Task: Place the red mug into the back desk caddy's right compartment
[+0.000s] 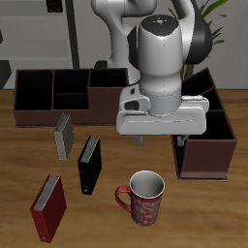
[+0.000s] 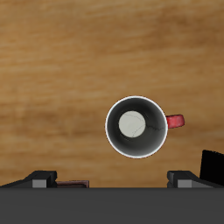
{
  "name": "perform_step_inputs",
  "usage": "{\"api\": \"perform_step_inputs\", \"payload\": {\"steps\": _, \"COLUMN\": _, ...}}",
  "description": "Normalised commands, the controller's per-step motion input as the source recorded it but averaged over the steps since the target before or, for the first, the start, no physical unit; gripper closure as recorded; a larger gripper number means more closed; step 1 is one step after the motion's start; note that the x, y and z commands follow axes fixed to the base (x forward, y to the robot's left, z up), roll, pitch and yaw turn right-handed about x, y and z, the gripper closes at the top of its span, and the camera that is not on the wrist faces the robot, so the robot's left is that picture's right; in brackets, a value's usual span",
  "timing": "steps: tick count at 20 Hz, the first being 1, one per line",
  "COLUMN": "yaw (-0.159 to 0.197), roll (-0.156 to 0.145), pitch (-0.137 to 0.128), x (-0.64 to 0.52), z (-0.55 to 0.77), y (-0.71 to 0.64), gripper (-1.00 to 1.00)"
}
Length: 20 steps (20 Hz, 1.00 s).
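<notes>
Wrist view showed my hand (image 2: 112,179) open behind the red mug (image 2: 136,127); approach step, next I needed a forward descent.

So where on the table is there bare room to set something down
Bare wood lies between the red mug and the black book, and along the front edge beside the red book. It is crowded farther back, around the grey book and the back desk caddy.
</notes>
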Motion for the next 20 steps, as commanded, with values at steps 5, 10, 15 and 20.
{"api": "perform_step_inputs", "payload": {"steps": 5, "yaw": -0.005, "roll": 0.008, "pitch": 0.010, "x": 0.08, "z": -0.19, "y": 0.11, "gripper": -1.00}}
{"api": "perform_step_inputs", "payload": {"steps": 10, "yaw": 0.018, "roll": 0.011, "pitch": -0.003, "x": 0.15, "z": -0.21, "y": 0.07, "gripper": -1.00}}
{"api": "perform_step_inputs", "payload": {"steps": 15, "yaw": 0.006, "roll": -0.003, "pitch": -0.003, "x": 0.15, "z": -0.15, "y": 0.01, "gripper": -1.00}}
{"api": "perform_step_inputs", "payload": {"steps": 20, "yaw": -0.001, "roll": -0.009, "pitch": 0.019, "x": 0.17, "z": -0.25, "y": 0.02, "gripper": -1.00}}
